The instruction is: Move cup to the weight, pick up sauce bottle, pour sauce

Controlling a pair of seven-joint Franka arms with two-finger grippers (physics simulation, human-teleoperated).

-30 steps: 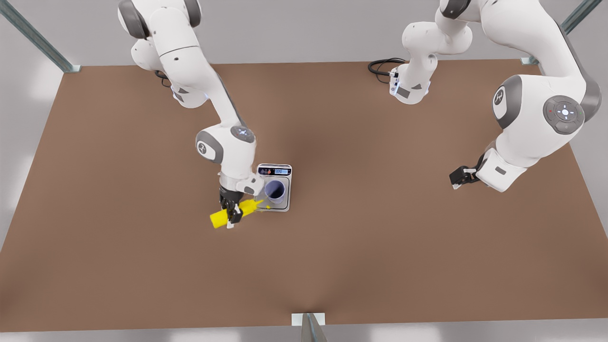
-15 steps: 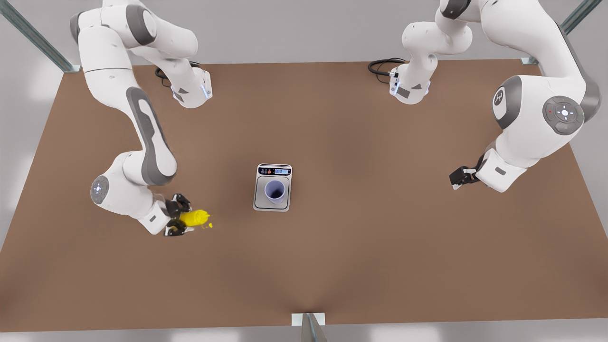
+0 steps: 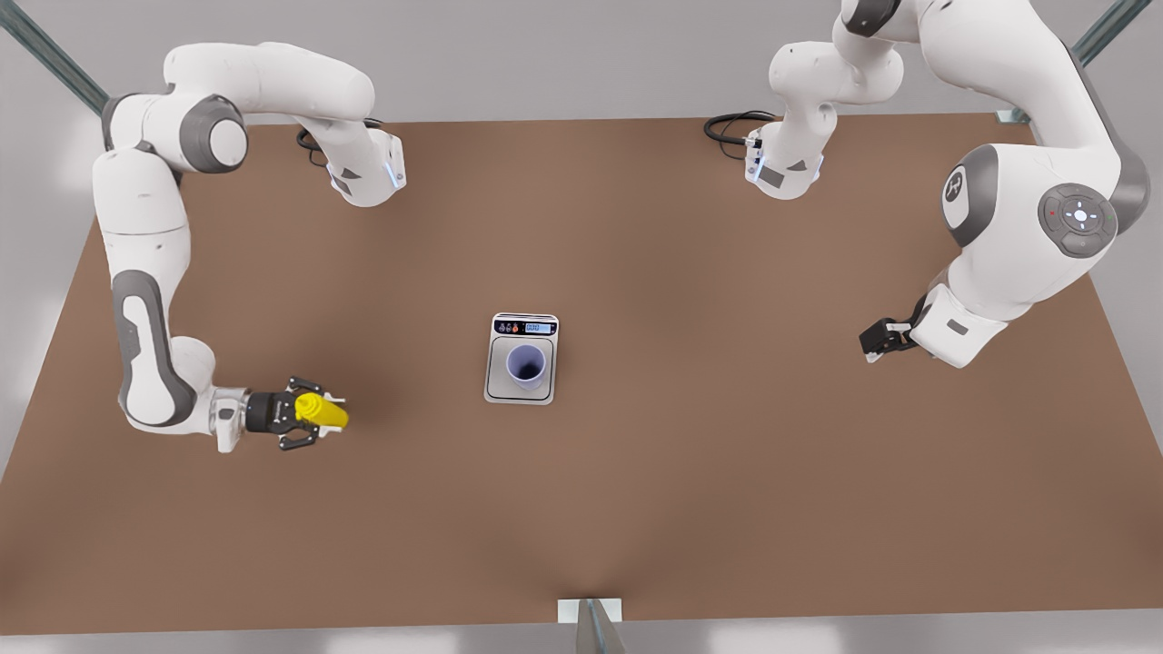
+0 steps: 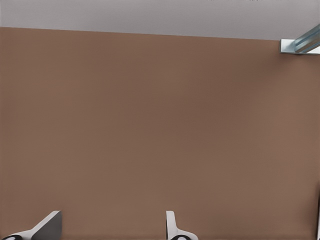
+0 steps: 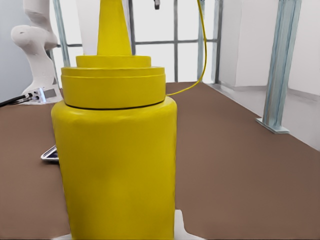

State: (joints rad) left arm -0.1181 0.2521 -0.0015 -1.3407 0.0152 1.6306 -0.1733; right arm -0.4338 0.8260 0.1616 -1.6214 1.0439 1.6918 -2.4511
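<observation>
Your right pincer (image 3: 313, 413) is closed around the sauce bottle (image 3: 323, 411), low over the worktop (image 3: 690, 509) at the front view's left, well apart from the weight (image 3: 521, 358). The cup (image 3: 526, 364) stands on the weight. Your left pincer (image 3: 874, 345) waits at the front view's right, fingers (image 4: 173, 230) apart and holding nothing.
</observation>
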